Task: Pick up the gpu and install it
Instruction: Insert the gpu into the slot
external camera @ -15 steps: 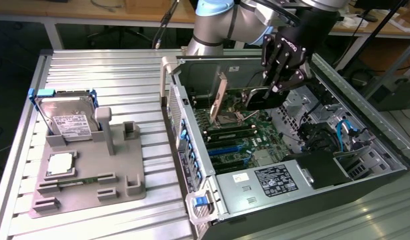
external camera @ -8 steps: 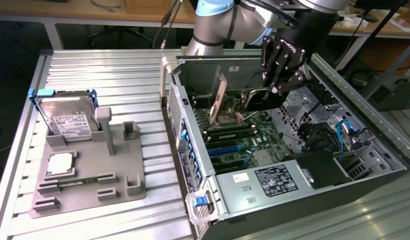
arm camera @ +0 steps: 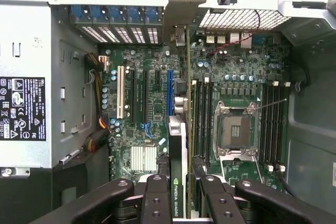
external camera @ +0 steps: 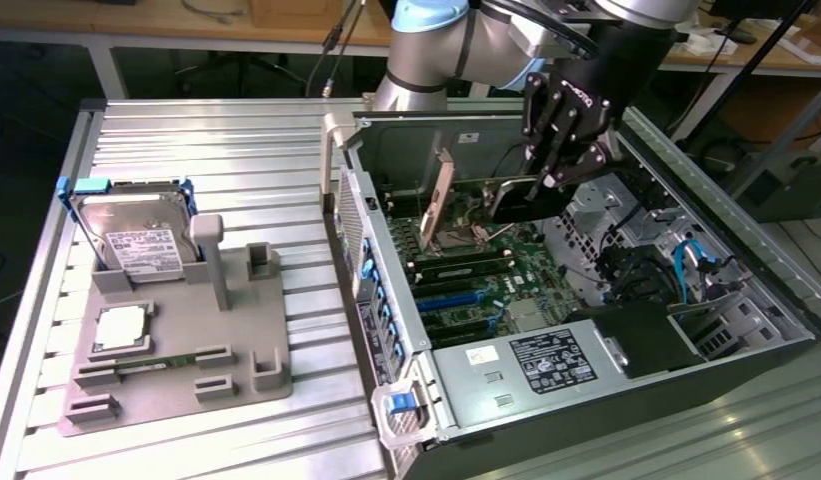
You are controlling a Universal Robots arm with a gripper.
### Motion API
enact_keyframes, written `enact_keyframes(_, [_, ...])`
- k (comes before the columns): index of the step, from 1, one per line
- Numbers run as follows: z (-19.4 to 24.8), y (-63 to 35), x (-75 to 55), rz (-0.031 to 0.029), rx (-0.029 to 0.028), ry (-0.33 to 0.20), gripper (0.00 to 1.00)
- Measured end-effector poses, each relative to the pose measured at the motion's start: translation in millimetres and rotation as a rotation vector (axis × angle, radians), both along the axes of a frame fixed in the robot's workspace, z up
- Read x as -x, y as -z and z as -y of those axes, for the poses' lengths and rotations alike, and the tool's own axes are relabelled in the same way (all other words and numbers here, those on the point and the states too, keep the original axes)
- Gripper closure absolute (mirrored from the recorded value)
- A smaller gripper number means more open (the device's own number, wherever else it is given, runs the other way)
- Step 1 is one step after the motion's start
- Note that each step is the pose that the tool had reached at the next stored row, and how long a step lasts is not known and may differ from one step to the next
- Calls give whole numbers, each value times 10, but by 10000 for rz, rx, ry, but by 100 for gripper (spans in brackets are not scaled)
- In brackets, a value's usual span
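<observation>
The gpu (external camera: 512,203) is a thin dark card, and my gripper (external camera: 549,178) is shut on it inside the open computer case (external camera: 730,250). It hangs on edge a little above the motherboard (external camera: 497,275), near the CPU socket (external camera: 458,238). In the wrist view the gpu (arm camera: 178,177) is edge-on with a green-and-black label, clamped between the black fingers (arm camera: 157,198) of the gripper (arm camera: 181,199). Its thin edge runs over the board between the blue expansion slot (arm camera: 169,92) and the memory slots (arm camera: 201,114). The black and white expansion slots (arm camera: 137,95) lie to one side of it.
A grey fixture (external camera: 243,345) on the metal table at the exterior view's left holds a silver hard drive (external camera: 137,238), a square chip (external camera: 123,328) and a narrow memory stick (external camera: 157,362). The power supply (external camera: 550,362) and cables (external camera: 690,265) crowd the case. The case walls stand close around the arm.
</observation>
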State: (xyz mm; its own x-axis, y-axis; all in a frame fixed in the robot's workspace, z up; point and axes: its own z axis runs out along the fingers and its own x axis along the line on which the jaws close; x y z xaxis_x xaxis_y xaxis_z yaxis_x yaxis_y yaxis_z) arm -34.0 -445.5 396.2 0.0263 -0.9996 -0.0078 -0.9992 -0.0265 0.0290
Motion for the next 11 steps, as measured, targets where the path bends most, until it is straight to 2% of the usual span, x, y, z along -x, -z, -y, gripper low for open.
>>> enact_keyframes(11, [0, 20, -20, 0, 0, -11, 73])
